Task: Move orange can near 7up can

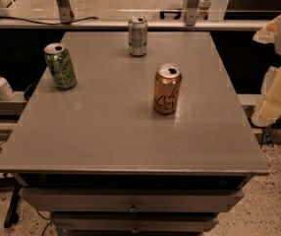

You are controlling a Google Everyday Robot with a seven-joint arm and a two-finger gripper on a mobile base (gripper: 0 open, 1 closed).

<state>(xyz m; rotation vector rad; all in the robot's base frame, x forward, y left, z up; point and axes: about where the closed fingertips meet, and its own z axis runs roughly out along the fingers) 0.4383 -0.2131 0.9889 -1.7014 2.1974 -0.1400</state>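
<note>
The orange can [167, 89] stands upright right of the middle of the grey table [111, 132]; it is copper-orange with dark cursive script and a silver top. The 7up can [137, 36], silver-grey, stands upright near the table's far edge, behind and a little left of the orange can. My gripper [276, 98] shows as pale cream parts at the right edge of the view, off the table's right side and well apart from both cans. It holds nothing that I can see.
A green patterned can [60, 66] stands upright near the table's left edge. A white pump bottle [1, 84] sits on a ledge left of the table. Drawers [130, 205] run under the table's front edge. Metal frame legs [191, 4] stand behind.
</note>
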